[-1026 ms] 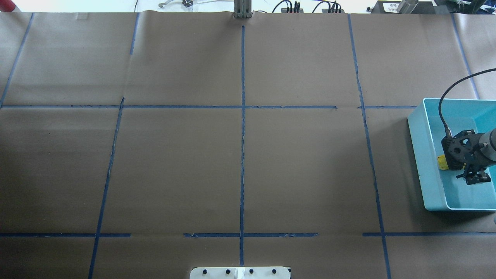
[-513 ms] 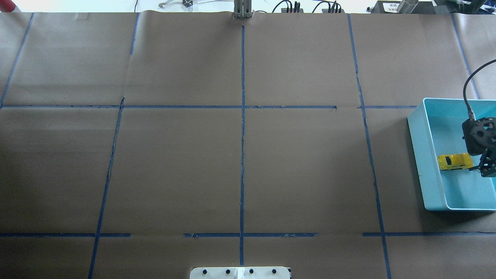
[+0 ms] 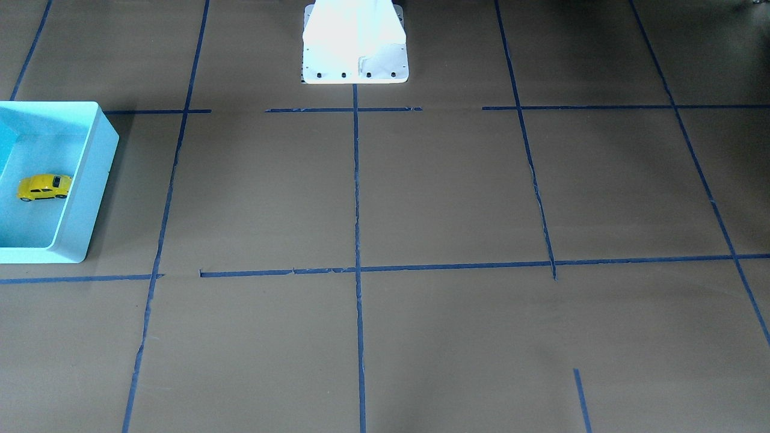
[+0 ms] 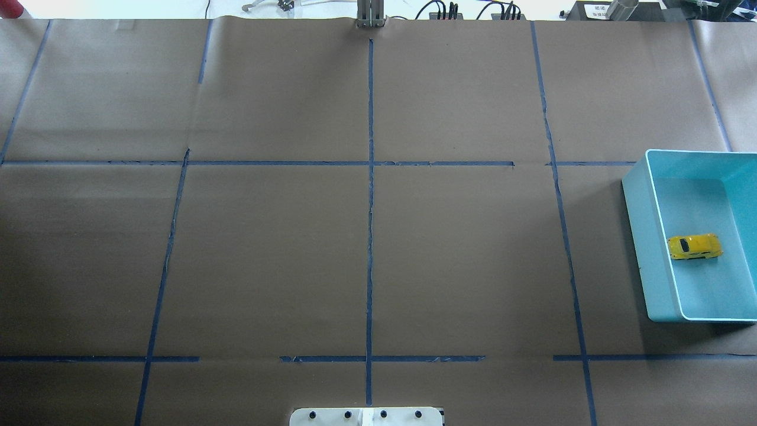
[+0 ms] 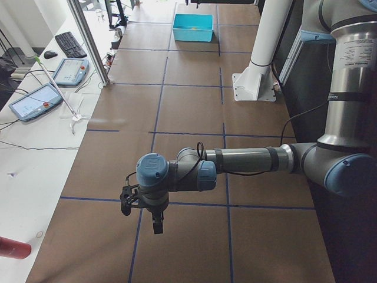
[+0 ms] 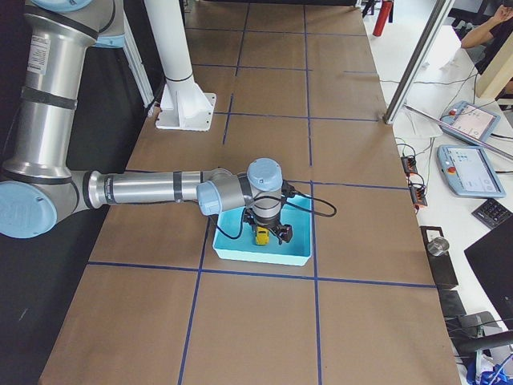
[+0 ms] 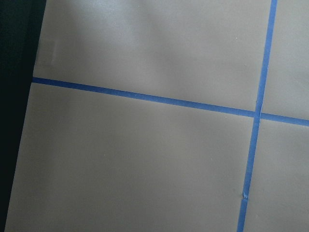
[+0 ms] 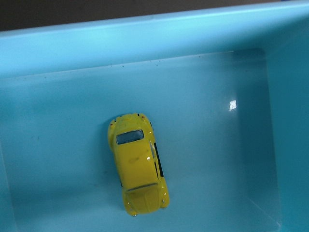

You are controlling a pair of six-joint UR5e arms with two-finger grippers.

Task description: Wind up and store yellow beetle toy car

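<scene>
The yellow beetle toy car [image 4: 695, 247] stands on its wheels on the floor of the light blue bin [image 4: 650, 254] at the table's right edge. It also shows in the front-facing view [image 3: 44, 187], in the right wrist view [image 8: 138, 164] and in the exterior right view [image 6: 261, 236]. My right gripper [image 6: 271, 231] hangs over the bin, above the car. It shows only in that side view, so I cannot tell if it is open or shut. My left gripper [image 5: 141, 215] hangs over bare brown paper far from the bin, and I cannot tell its state either.
The table is covered in brown paper with a grid of blue tape lines [image 4: 370, 177]. The white robot base [image 4: 366, 417] sits at the near middle edge. A side table with tablets [image 5: 35, 100] and cables runs along the far edge.
My right gripper stood over the car inside the bin, then moved off to the right and out of the overhead view. The car stays in the bin, now uncovered.
</scene>
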